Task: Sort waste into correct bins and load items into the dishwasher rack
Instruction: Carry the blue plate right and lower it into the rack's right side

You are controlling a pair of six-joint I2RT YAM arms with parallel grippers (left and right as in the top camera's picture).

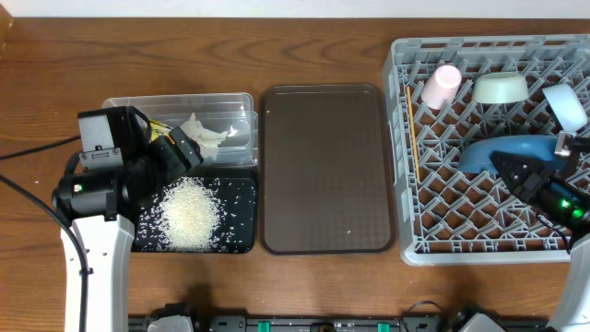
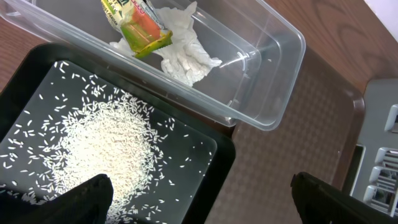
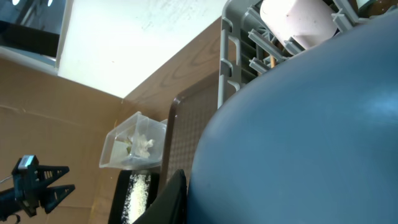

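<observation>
At the grey pegged plastic rack (image 1: 479,242), the right gripper (image 1: 514,168) clamps the large blue plate (image 1: 479,154); released crooked, it could topple across the pegs. The left gripper (image 2: 199,202) hangs wide open, empty.

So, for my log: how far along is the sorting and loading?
Done: wrapper and tissue in clear tub, rice in black tray; pink cup, green bowl, light-blue bowl, chopsticks racked. In hand: right fingers hold blue plate in the rack. Left: releasing it.
</observation>
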